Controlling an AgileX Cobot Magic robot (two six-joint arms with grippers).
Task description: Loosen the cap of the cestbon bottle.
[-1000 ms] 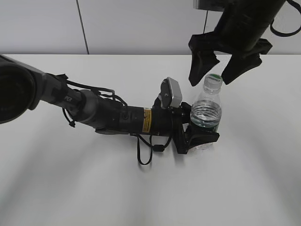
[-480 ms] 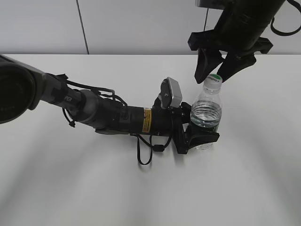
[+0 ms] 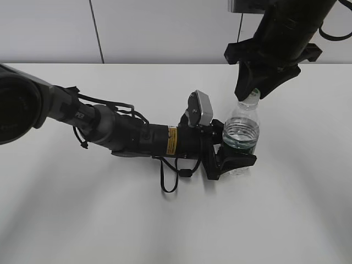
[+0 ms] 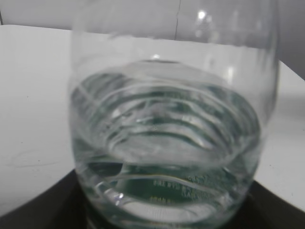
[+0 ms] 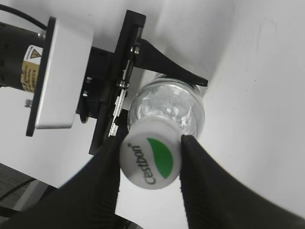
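Note:
The cestbon bottle [image 3: 240,133] stands upright on the white table, clear and ribbed, with a dark green label low down. It fills the left wrist view [image 4: 167,143]. My left gripper [image 3: 235,163] is shut on the bottle's lower part. The white cap [image 5: 150,159] with a green half-moon mark sits on the bottle's neck. My right gripper [image 5: 150,160] comes from above, and its two black fingers press on both sides of the cap. In the exterior view the right gripper [image 3: 253,92] covers most of the cap.
The white table [image 3: 308,192] stretches around the bottle. A pale wall [image 3: 159,30] stands behind the table. The left arm [image 3: 126,135] lies low across the table from the left, with a cable loop under it.
My right gripper was open around the bottle's top one second ago. It has closed its fingers onto the cap. The left gripper and the bottle have not moved.

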